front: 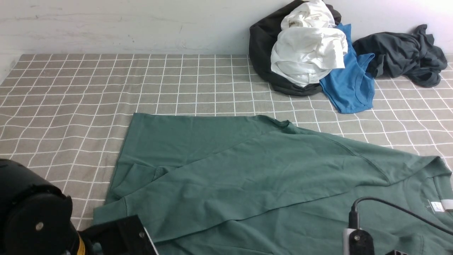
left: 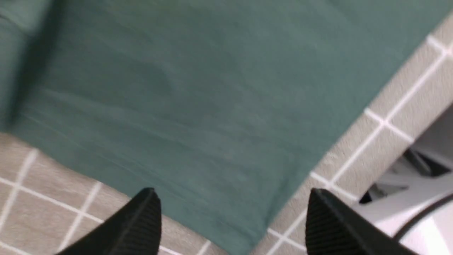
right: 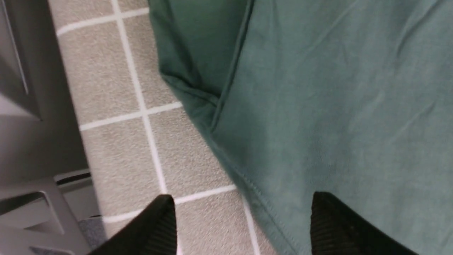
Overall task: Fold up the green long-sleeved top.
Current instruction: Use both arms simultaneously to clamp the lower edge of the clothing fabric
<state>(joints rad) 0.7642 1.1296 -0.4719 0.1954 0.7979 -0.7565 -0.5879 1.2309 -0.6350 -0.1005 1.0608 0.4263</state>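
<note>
While left gripper [left: 233,200] and right gripper [right: 242,207] are hanging open and empty, I am judging the top [front: 247,170] limp, light jersey, best pinched at its stitched edge [right: 257,193].

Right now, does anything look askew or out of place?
The green long-sleeved top lies askew: a folded-over layer runs diagonally across it. Behind it on the right, a white garment, a blue shirt, a black garment and a dark grey garment lie crumpled.

green long-sleeved top [front: 247,170]: matt jersey cloth, fine knit, soft creases, stitched hem. checked tablecloth [front: 70,88]: coarser woven fabric, matt, grainy. left gripper [left: 232,193] pads [left: 141,223]: black, ribbed, low sheen, rubber or plastic, blur hides which. back wall [front: 124,24]: matt paint, scuffed.
</note>
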